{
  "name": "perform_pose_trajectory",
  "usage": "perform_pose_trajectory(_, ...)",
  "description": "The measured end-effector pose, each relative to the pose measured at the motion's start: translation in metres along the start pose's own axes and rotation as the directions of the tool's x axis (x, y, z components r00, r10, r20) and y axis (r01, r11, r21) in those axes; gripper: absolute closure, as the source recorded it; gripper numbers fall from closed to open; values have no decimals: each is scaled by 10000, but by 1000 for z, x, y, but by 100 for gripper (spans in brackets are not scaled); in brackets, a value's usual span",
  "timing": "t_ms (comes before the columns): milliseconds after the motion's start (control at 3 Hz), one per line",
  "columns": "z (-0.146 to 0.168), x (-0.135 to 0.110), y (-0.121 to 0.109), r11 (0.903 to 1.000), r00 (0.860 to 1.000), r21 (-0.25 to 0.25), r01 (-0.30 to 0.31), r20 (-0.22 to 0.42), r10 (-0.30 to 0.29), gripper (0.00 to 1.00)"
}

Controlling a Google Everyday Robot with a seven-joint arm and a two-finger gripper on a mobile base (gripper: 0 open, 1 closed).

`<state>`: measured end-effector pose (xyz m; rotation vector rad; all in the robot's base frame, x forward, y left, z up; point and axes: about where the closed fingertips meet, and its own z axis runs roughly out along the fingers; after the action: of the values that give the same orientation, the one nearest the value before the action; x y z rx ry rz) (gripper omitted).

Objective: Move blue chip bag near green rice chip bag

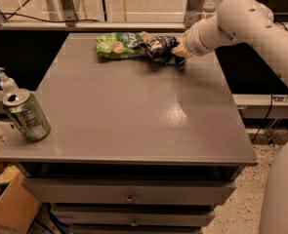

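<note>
Navy crinkly foil chip bag (159,48) lies touching the right end of the bright green flat rice chip bag (119,44) — claw (179,50) just beyond, grip impossible to tell — so only release and retreat seem left.

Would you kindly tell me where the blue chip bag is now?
In the camera view, the blue chip bag lies near the far edge of the table, beside the green rice chip bag on its left, the gripper at its right end.

claw (178,49) right of chip bag (157,46)
</note>
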<state>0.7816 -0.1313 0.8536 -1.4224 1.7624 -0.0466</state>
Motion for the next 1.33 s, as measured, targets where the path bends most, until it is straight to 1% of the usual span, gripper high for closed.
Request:
perform_pose_trajectory(333, 0, 0, 0, 10000, 10000, 0, 0, 0, 0, 60)
perform_pose_trajectory(1000, 5, -20, -12, 9999, 9998, 96, 125, 174, -127, 14)
perform_pose_trajectory(1333, 5, -27, -14, 9998, 9996, 115, 160, 216, -162, 0)
